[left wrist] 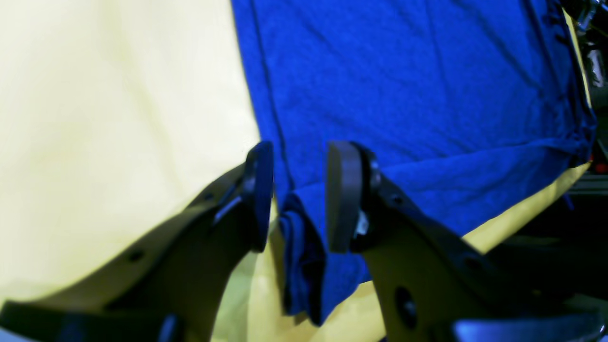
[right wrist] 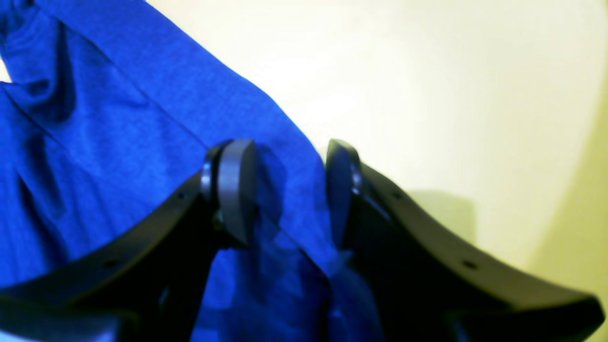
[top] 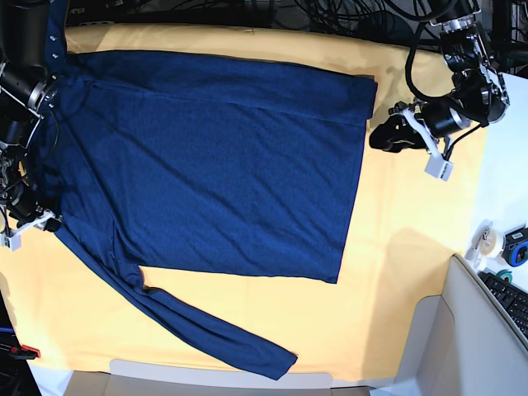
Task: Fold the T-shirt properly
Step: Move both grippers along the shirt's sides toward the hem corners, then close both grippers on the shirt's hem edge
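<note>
The T-shirt (top: 214,165) lies spread flat on the yellow table cloth (top: 396,247), dark navy, with one long sleeve (top: 206,330) trailing toward the front edge. My left gripper (left wrist: 299,190) is open at the shirt's far right corner, and a bunched fold of the T-shirt (left wrist: 304,256) lies on the table below its empty fingers. In the base view that left gripper (top: 389,134) sits just right of the hem. My right gripper (right wrist: 289,190) is open astride the T-shirt (right wrist: 118,142) edge at the left side. The right arm (top: 21,206) overlaps the cloth there, its fingertips hard to make out.
A keyboard (top: 511,301) and small tape rolls (top: 488,241) sit at the right edge on white. A grey panel (top: 445,346) stands at the front right corner. Cables (top: 330,16) run along the back. A small red object (top: 25,351) lies at the front left.
</note>
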### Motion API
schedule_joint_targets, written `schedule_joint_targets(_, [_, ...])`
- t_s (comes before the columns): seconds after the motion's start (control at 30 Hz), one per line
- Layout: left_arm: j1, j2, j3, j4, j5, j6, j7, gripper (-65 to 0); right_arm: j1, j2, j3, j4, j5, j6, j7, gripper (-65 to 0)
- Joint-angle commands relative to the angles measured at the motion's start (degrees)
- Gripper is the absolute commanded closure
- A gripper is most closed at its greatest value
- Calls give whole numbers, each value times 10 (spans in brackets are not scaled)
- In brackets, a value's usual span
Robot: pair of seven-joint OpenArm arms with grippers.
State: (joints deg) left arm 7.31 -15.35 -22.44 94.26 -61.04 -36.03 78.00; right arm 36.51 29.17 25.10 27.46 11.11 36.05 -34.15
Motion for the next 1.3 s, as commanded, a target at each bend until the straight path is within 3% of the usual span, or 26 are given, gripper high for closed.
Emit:
schedule_joint_targets(0.0, [-6, -10, -2, 9, -13, -2, -7, -189, 16, 5, 0, 7, 4, 16, 3, -229])
schedule_joint_targets(0.07, [-6, -10, -2, 9, -13, -2, -7, -189, 16, -1, 0, 7, 4, 39, 3, -227])
schedule_joint_targets(0.3, [-8, -10, -3, 9, -13, -2, -8, -189, 14, -4, -1, 7, 4, 39, 3, -218])
schedule_joint_targets(0.37, [-10, -11, -6, 9, -13, -2, -8, -189, 13, -4, -1, 7, 4, 39, 2, -151])
schedule_joint_targets(0.43, [-13, -11, -6, 8, -12, -1, -9, -189, 12, -5, -2, 7, 4, 39, 2, -31])
schedule_joint_targets(0.5, [-38, -12, -3, -2, -12, -1, -9, -189, 12, -5, -4, 7, 4, 39, 2, 0])
schedule_joint_targets(0.8, [-221, -14, -2, -274, -12, -1, -17, -189, 5, -22, -32, 9, 4, 39, 4, 0])
schedule_joint_targets(1.07, [-387, -10, 64, -497, 104, -1, -139, -189, 3, -35, -31, 10, 4, 39, 5, 0])
schedule_joint_targets(1.27, [-438, -10, 170, -609, 113, -1, -261, -189, -2, -36, -31, 11, 4, 39, 5, 0])
